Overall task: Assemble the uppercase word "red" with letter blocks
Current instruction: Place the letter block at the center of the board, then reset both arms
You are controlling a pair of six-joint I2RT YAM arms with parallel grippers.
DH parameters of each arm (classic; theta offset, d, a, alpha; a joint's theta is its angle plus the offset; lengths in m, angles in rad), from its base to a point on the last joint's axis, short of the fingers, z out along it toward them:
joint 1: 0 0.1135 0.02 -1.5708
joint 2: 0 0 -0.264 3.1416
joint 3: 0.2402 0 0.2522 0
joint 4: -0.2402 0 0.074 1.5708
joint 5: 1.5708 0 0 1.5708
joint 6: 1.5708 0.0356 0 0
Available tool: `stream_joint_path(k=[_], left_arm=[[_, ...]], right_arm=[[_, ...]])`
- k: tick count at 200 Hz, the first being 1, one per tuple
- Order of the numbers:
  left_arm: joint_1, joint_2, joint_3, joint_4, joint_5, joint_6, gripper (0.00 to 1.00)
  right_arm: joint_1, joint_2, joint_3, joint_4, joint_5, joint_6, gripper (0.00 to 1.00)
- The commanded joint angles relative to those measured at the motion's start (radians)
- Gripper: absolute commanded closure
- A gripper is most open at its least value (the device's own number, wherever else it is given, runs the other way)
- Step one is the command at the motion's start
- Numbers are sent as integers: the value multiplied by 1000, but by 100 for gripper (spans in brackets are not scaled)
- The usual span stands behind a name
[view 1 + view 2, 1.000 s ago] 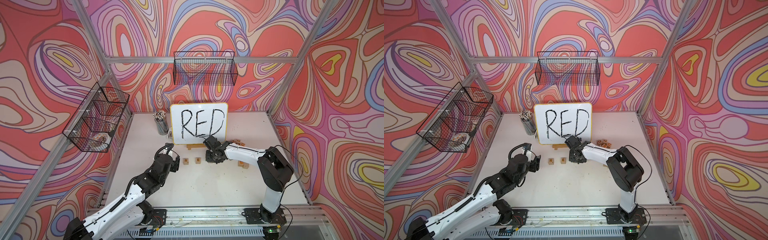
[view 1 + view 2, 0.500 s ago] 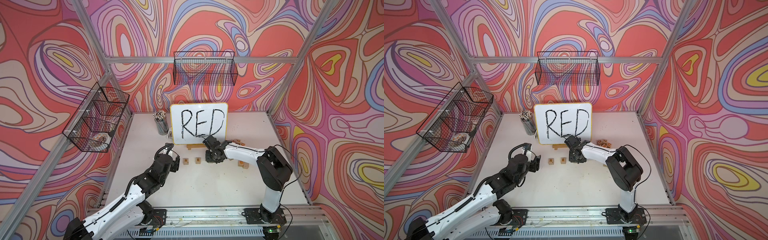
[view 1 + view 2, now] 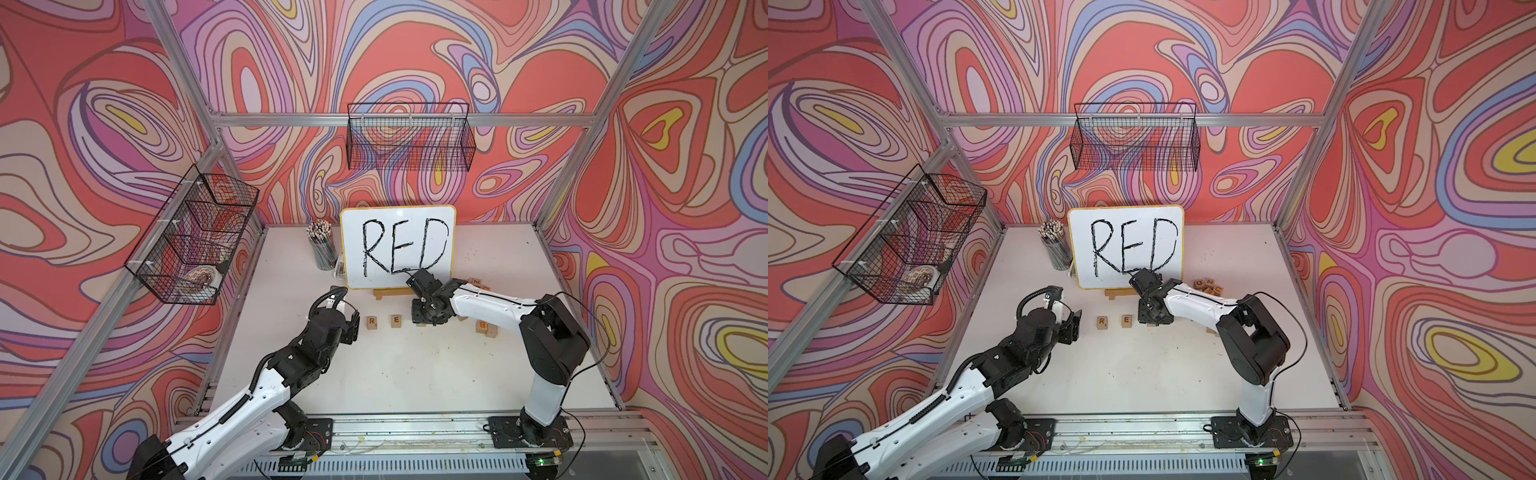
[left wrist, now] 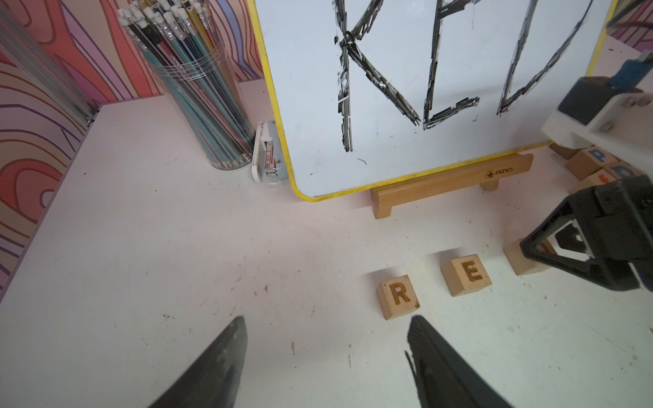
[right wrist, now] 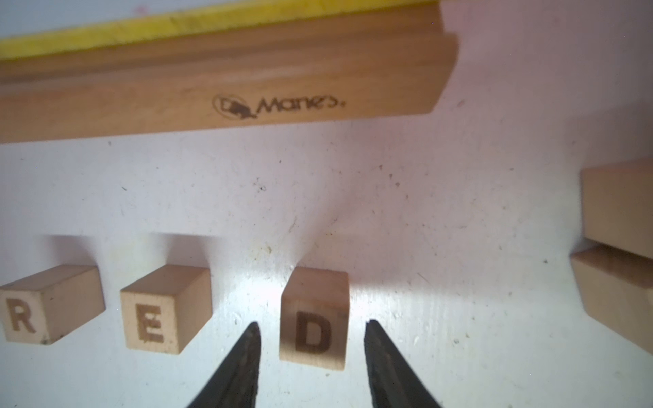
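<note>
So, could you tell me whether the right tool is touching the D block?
Apart. The right wrist view shows the right tool straddling the D block with a clear gap on each side.

The left arm (image 3: 249, 401) and right arm (image 3: 490, 305) are wearing white shells over chunky black joints. A ribbed black hose (image 3: 260, 370) is running along the left, and thin black cables (image 3: 595, 312) are looping off the right. The left claw (image 4: 328, 319) is showing tapered black fingers (image 4: 441, 371).
</note>
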State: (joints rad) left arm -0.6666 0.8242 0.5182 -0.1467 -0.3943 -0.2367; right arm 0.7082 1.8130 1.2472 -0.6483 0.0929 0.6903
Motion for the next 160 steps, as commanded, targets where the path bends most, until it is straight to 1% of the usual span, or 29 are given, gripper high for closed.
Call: stream_joint_path(k=[1, 26, 27, 37, 48, 57, 67, 70, 73, 77, 79, 95, 105, 123, 139, 144, 146, 160], left_arm=[[11, -8, 8, 25, -37, -5, 21], [46, -16, 8, 50, -61, -12, 15], [47, -16, -10, 51, -61, -12, 15], [64, -22, -32, 67, -68, -14, 12], [78, -25, -41, 85, -92, -20, 3], [87, -24, -52, 107, -126, -23, 1], [97, -19, -63, 136, -156, -21, 0], [99, -18, -67, 145, -164, -20, 0], [102, -15, -71, 156, -175, -18, 0], [108, -11, -75, 172, -188, -14, 0], [111, -9, -78, 179, -194, -11, 0], [146, 13, -89, 230, -228, -1, 0], [179, 27, -98, 266, -233, 6, 0], [252, 56, -119, 323, -223, 10, 0], [314, 90, -153, 395, -243, -7, 0], [328, 90, -141, 362, -249, -30, 0], [331, 90, -135, 352, -247, -31, 0], [344, 99, -164, 447, -273, 22, 0]], right_arm=[[4, -101, 11, 14, 29, -46, 47], [3, -203, -57, 77, 60, -100, 39], [3, -207, -59, 78, 63, -101, 39], [4, -248, -77, 91, 85, -122, 31], [4, -289, -89, 88, 126, -144, 29], [3, -319, -94, 84, 166, -168, 27], [3, -353, -97, 80, 215, -192, 24], [3, -362, -97, 78, 235, -200, 20], [4, -369, -98, 76, 254, -208, 15], [3, -384, -100, 76, 280, -217, 4], [2, -392, -102, 76, 292, -223, 2], [-13, -446, -128, 88, 399, -258, 2], [-50, -486, -157, 109, 422, -277, 2], [-167, -570, -240, 191, 393, -325, 2], [-281, -641, -352, 335, 342, -386, 2], [-305, -653, -395, 335, 342, -386, 2], [-318, -656, -410, 392, 328, -396, 2], [-396, -655, -497, 518, 295, -446, 2]])
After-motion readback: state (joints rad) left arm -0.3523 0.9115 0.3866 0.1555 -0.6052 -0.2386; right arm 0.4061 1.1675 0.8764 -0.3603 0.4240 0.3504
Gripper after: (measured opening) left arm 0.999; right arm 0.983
